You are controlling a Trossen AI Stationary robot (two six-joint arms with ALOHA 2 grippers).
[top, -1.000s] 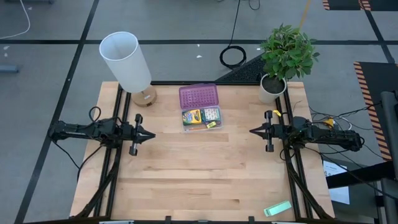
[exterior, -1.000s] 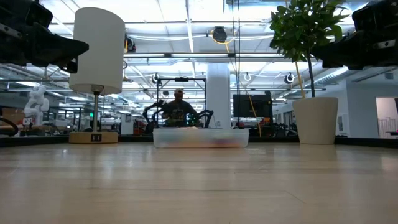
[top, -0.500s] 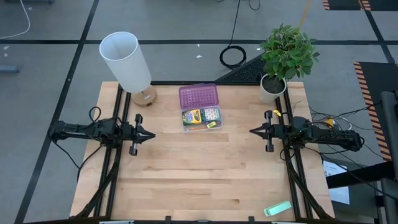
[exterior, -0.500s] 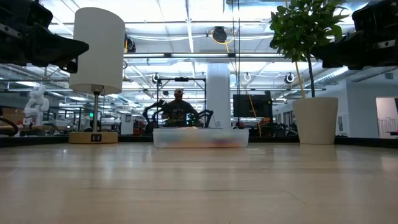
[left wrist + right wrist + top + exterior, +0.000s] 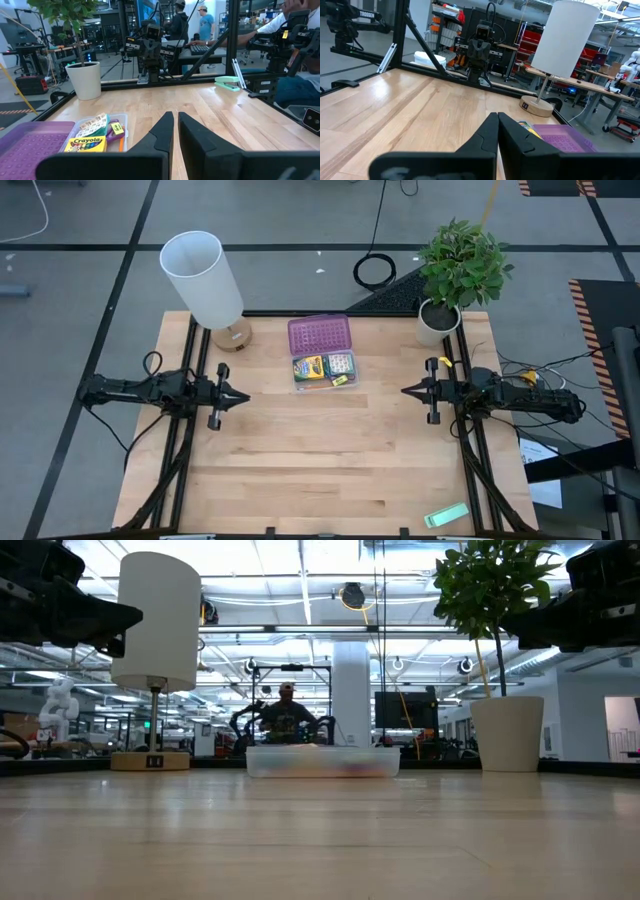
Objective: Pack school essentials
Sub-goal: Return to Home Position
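Note:
A clear case (image 5: 323, 370) with its purple lid (image 5: 319, 335) folded open lies on the table's far middle. In it lie a yellow-green crayon box (image 5: 307, 366), a small teal-edged packet (image 5: 339, 362), a tiny yellow block (image 5: 339, 380) and an orange pencil (image 5: 121, 144). My left gripper (image 5: 246, 395) hovers shut at the table's left, pointing toward the middle, with nothing in it. Opposite, at the table's right, my right gripper (image 5: 404, 391) is shut and points at the left one. Both are clear of the case.
A white-shaded lamp (image 5: 205, 280) stands at the far left and a potted plant (image 5: 458, 270) at the far right. A pale green stapler (image 5: 446, 515) lies at the near right corner. Bare wood spans the middle and near side. People show beyond the table.

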